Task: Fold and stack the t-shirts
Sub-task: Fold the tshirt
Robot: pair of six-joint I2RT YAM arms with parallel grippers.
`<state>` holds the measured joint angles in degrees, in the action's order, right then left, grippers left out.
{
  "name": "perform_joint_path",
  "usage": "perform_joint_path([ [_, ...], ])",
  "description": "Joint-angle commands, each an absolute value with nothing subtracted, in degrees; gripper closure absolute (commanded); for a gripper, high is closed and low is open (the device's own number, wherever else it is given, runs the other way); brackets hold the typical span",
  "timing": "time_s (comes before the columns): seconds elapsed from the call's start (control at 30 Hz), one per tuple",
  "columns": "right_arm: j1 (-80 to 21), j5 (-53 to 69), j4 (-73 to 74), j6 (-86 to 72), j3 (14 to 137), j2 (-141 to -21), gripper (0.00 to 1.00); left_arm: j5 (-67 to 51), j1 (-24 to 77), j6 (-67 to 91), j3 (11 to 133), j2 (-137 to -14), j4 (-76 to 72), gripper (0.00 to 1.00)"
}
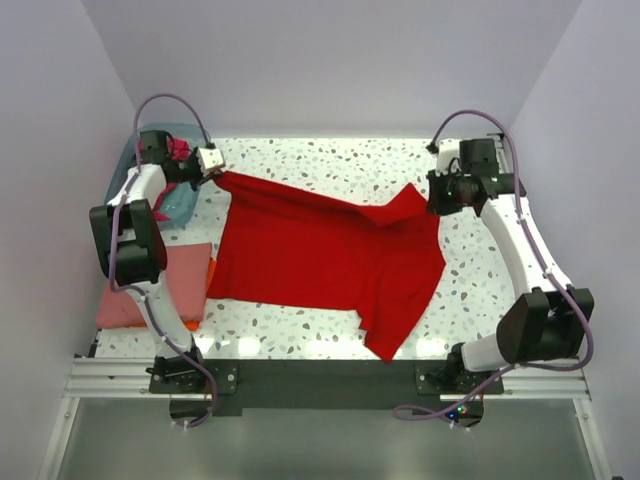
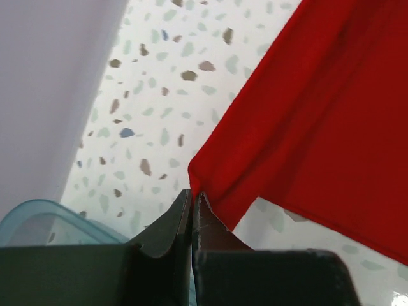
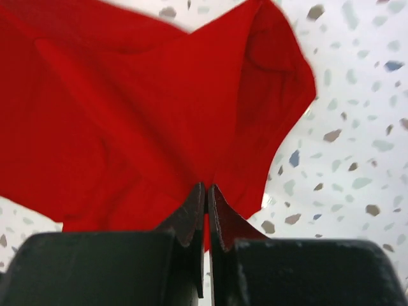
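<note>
A bright red t-shirt (image 1: pixel 320 255) lies spread across the middle of the speckled table, stretched between both arms. My left gripper (image 1: pixel 218 176) is shut on its far left corner (image 2: pixel 199 171), pinched between the jaws (image 2: pixel 193 194). My right gripper (image 1: pixel 432 198) is shut on the far right part of the red t-shirt (image 3: pixel 159 115), cloth caught at the jaw tips (image 3: pixel 206 188). A salmon-pink folded t-shirt (image 1: pixel 185 285) lies at the left edge on top of an orange one (image 1: pixel 211 270). A magenta-pink t-shirt (image 1: pixel 180 150) sits in the tub behind the left arm.
A translucent teal plastic tub (image 1: pixel 175 200) stands at the far left corner; its rim (image 2: pixel 44 213) shows beside the left fingers. White walls close in the table on three sides. The metal rail (image 1: pixel 320 375) with the arm bases runs along the near edge.
</note>
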<state>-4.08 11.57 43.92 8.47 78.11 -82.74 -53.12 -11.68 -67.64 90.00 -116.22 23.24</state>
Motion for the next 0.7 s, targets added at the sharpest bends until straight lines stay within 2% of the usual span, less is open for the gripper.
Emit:
perform_joint_path([
  [0.0,-4.3,14.3,49.8,10.2,75.9,-83.5,1.0,-53.3,-11.9,-86.7,85.8,-115.2,35.7,0.99],
  [0.17,-5.8,18.7,57.7,14.3,75.3,-86.6,1.0,-51.1,-11.4,-87.0,81.4,-115.0,30.3,0.89],
  [0.27,-7.5,25.3,65.7,21.7,77.2,-90.6,0.81,-50.1,-11.1,-93.4,83.1,-116.2,37.2,0.81],
  [0.37,-7.2,25.0,67.1,22.8,80.1,-91.5,0.62,-50.4,-11.1,-97.3,84.3,-115.0,42.6,0.69],
  [0.4,-6.8,25.3,66.5,22.9,81.9,-91.4,0.47,-51.2,-11.1,-98.0,84.5,-114.4,43.8,0.66],
  [0.47,-6.4,24.5,62.6,21.8,83.7,-91.8,0.38,-52.0,-11.1,-96.1,84.5,-112.6,43.9,0.61],
  [0.57,-6.2,19.5,57.5,17.9,88.1,-96.8,0.37,-52.9,-11.1,-90.3,85.6,-111.5,42.9,0.6],
  [0.67,-4.5,14.4,55.0,11.9,93.4,-103.7,0.41,-52.2,-10.2,-80.2,86.0,-110.6,39.7,0.59],
])
